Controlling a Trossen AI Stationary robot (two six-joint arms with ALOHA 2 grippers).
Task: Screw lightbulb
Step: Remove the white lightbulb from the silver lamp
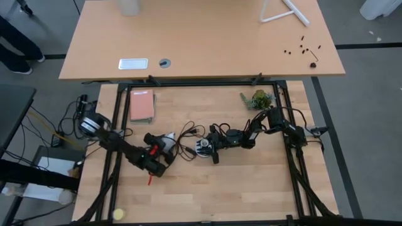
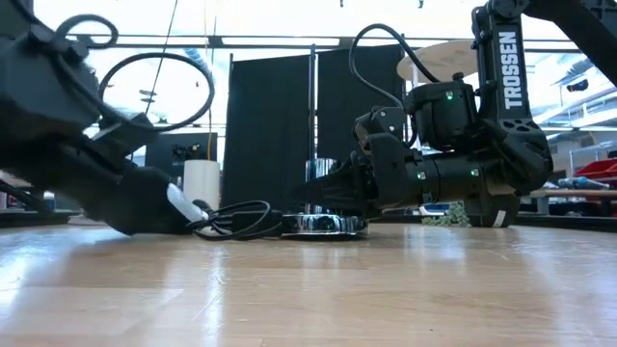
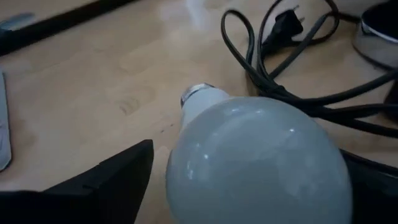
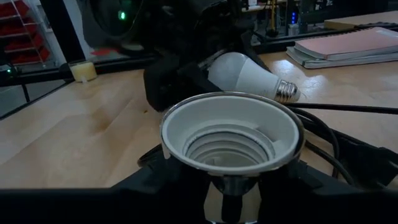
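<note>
The white lightbulb (image 3: 255,162) lies on its side on the wooden table, its greyish screw end (image 3: 196,93) pointing away from my left gripper (image 1: 164,148). That gripper is open, one finger (image 3: 112,180) on each side of the bulb's round end, with a gap showing on one side. To the bulb's right, the silvery socket (image 4: 230,134) stands with its white threaded cup facing up, and my right gripper (image 1: 210,149) is shut on it. The right wrist view shows the bulb (image 4: 245,74) just beyond the socket. My left gripper: I cannot tell whether its other finger (image 3: 373,180) touches the bulb, which lies on the table. My right gripper pinches the socket's lower part (image 4: 224,186), under the cup's rim, between its two fingers. It comes in nearly level from the table's right. The socket's base (image 2: 323,226) rests on the table, cup upright.
The socket's black cord (image 1: 187,133) lies in loops between the bulb and the socket and crosses beside the bulb (image 3: 292,74). A pink notebook (image 1: 142,104) lies far left, a green plant-like thing (image 1: 257,99) far right, a short yellow cylinder (image 1: 118,215) near the front edge.
</note>
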